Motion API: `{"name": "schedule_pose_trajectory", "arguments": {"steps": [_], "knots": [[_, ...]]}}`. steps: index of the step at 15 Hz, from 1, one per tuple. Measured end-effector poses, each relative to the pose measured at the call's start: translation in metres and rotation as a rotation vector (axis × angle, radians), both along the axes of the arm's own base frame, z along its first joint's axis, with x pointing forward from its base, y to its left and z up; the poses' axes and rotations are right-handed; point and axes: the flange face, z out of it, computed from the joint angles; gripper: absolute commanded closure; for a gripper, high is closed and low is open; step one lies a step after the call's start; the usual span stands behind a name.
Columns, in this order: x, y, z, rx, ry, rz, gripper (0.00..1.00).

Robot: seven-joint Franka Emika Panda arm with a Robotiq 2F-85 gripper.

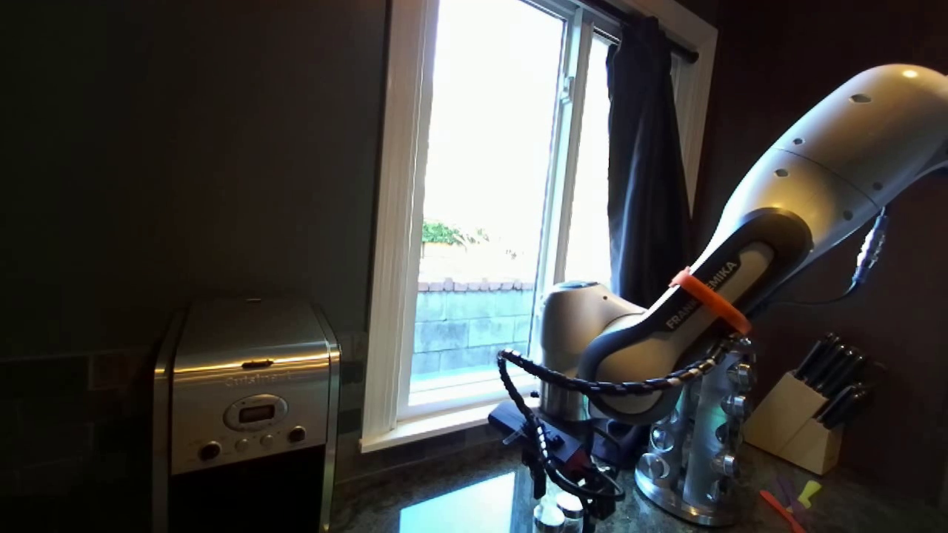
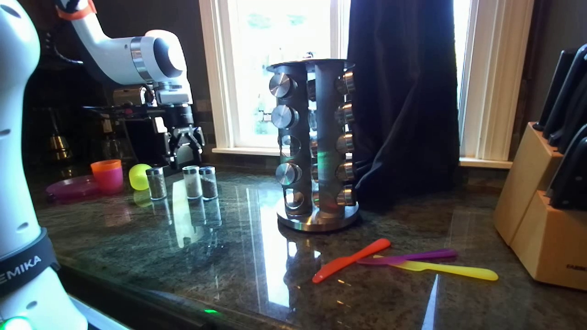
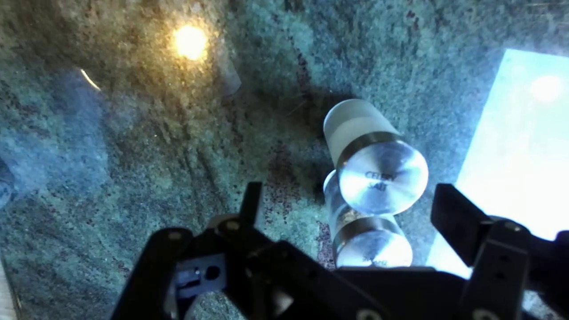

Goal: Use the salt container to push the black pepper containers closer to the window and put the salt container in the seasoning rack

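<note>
The salt container (image 2: 192, 183), a jar with pale contents and a silver lid, stands upright on the counter. Its lid reads "CELERY SALT" in the wrist view (image 3: 382, 178). A dark-filled jar (image 2: 209, 184) stands right beside it, partly covered in the wrist view (image 3: 373, 249). Another dark-filled jar (image 2: 157, 184) stands apart from them. I cannot read a pepper label. My gripper (image 2: 185, 153) is open and empty above the jars, its fingers spread on either side of the lids in the wrist view (image 3: 353, 213). The seasoning rack (image 2: 328, 137) holds several jars. The window (image 1: 404, 222) is behind the counter.
An orange-pink cup (image 2: 107, 176), a yellow-green cup (image 2: 139, 177) and a purple plate (image 2: 73, 187) stand beyond the jars. Plastic knives (image 2: 351, 260) lie before the rack. A knife block (image 2: 527, 197) and a silver appliance (image 1: 248, 392) flank the area. A dark curtain (image 2: 403, 101) hangs behind the rack.
</note>
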Motion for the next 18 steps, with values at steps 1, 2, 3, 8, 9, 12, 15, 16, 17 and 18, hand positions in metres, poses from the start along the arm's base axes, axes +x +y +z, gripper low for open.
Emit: {"name": "schedule_pose_trajectory", "arguments": {"steps": [1,2,3,8,9,12,15,16,17,18], "knots": [[0.001,0.000,-0.001,0.000,0.002,-0.006,0.20],[0.001,0.001,-0.003,0.001,0.005,-0.009,0.26],[0.002,0.001,-0.004,0.001,0.007,-0.012,0.18],[0.009,0.002,-0.005,0.009,0.000,-0.024,0.25],[0.009,0.002,-0.007,0.010,0.001,-0.026,0.28],[0.011,0.000,-0.014,0.009,0.002,-0.028,0.24],[0.012,0.000,-0.018,0.004,0.004,-0.025,0.53],[0.013,0.000,-0.018,0.003,0.004,-0.024,0.61],[0.014,0.000,-0.019,0.003,0.003,-0.023,0.70],[0.015,0.000,-0.018,0.003,0.001,-0.022,0.75]]}}
